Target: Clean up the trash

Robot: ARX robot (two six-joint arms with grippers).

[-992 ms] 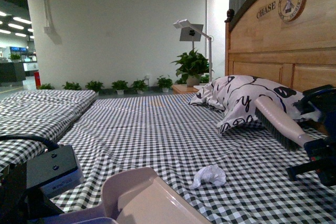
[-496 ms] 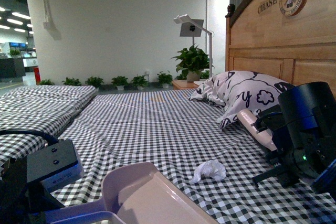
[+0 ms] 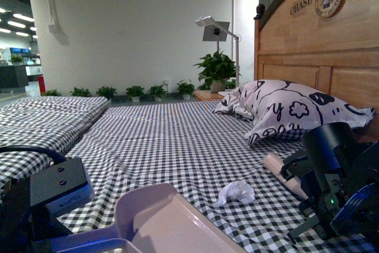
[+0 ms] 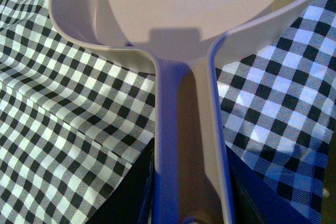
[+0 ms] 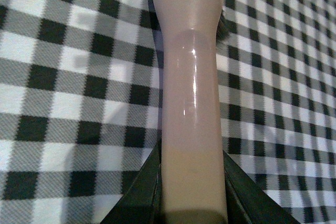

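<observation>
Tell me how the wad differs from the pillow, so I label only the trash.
The wad is small; the pillow is far larger. The wad is plain white and crumpled; the pillow is white with black patterns and puffed. The wad lies mid-bed near the dustpan; the pillow lies by the headboard. Both rest on the checked sheet.

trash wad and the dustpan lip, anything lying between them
Nothing: in the front view only bare checked sheet separates the trash wad from the dustpan.
</observation>
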